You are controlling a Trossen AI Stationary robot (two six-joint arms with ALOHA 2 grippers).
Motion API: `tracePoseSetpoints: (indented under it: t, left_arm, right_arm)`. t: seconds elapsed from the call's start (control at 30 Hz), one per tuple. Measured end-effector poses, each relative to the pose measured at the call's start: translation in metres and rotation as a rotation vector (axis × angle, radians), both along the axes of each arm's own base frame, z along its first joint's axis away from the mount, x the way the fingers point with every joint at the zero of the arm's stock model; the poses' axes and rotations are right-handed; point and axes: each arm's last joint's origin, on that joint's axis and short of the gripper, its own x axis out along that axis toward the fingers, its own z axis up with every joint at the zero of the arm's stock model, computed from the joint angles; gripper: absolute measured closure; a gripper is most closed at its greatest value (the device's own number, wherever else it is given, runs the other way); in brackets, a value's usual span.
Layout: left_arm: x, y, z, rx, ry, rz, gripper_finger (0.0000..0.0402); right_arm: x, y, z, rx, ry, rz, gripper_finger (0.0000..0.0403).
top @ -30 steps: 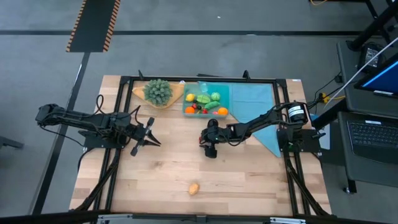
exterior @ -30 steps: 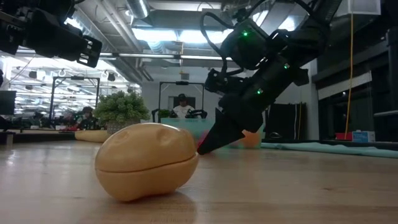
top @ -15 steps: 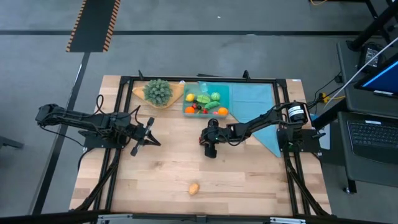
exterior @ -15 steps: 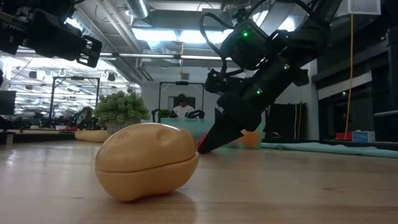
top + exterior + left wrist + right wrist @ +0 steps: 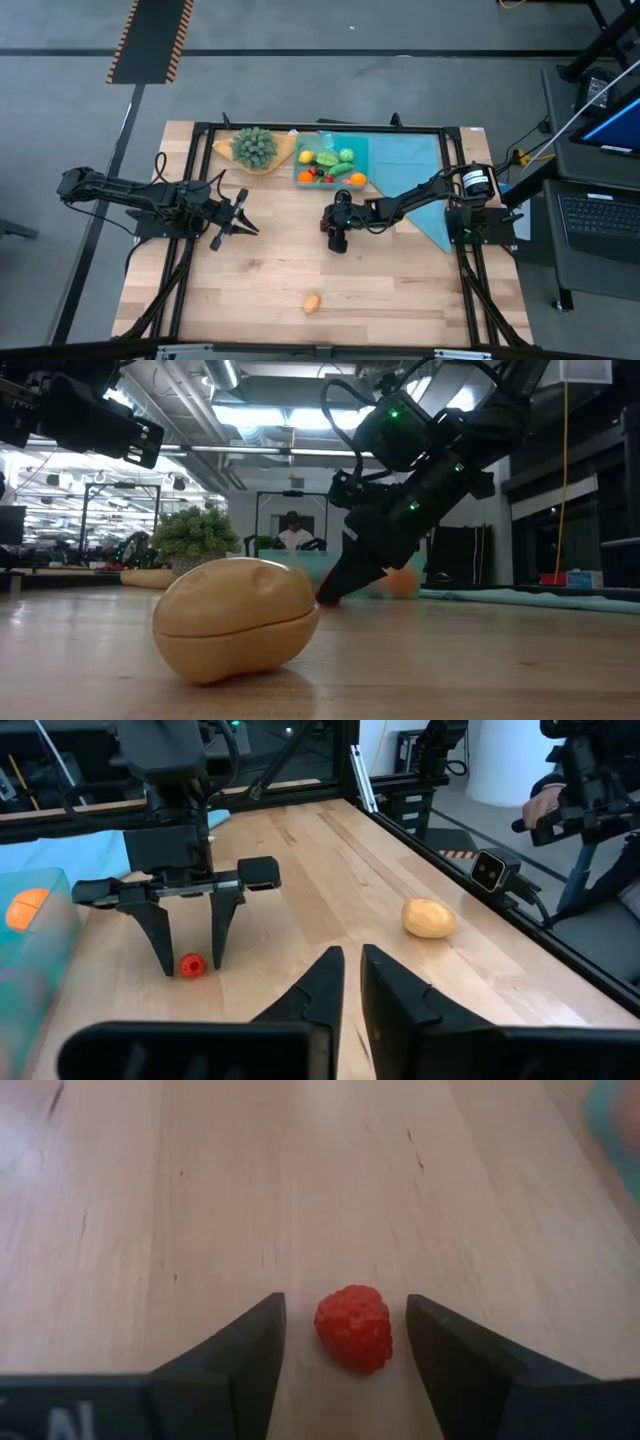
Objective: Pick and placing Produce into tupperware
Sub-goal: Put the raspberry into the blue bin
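Two fingers of the right claw [image 5: 342, 1342] straddle a red berry [image 5: 354, 1327] on the bare bench [image 5: 400, 290], mid-bench just in front of the tupperware [image 5: 331, 161]. Fingers are part-open, w/ a gap on each side of the berry — not gripping yet.

To do this well: keep the tips down at bench level, since the berry is small and round and could squirt out if pinched high. It sits roughly centred; close slowly so both pads meet it together, then lift straight up before swinging back to the tub, which already holds a heap of produce.

Left claw [image 5: 346, 988] waits over the left side, fingers nearly together, holding nothing. One tan potato [image 5: 313, 302] lies alone near the front edge — prob. next.
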Motion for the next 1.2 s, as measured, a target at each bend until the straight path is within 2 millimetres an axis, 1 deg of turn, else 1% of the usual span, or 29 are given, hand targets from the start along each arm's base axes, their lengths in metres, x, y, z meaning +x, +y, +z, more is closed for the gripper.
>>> tracePoseSetpoints:
  t: [0.3,0.4,0.53,0.9,1.03,1.2]
  left_arm:
    - [0.0,0.0,0.0,0.0,0.0,0.0,0.036]
    - [0.0,0.0,0.0,0.0,0.0,0.0,0.0361]
    - [0.0,0.0,0.0,0.0,0.0,0.0,0.037]
    - [0.0,0.0,0.0,0.0,0.0,0.0,0.0399]
    - [0.0,0.0,0.0,0.0,0.0,0.0,0.0399]
    - [0.0,0.0,0.0,0.0,0.0,0.0,0.0387]
  right_arm:
    - [0.0,0.0,0.0,-0.001,0.001,-0.001,0.0192]
    - [0.0,0.0,-0.003,-0.001,0.004,-0.001,0.0192]
    - [0.002,0.0,-0.009,-0.003,-0.002,-0.003,0.0192]
    - [0.003,-0.001,-0.01,0.0,-0.003,-0.004,0.0193]
    - [0.003,-0.001,-0.011,-0.002,0.001,-0.003,0.0207]
    - [0.003,-0.001,-0.011,-0.002,0.001,-0.004,0.0244]
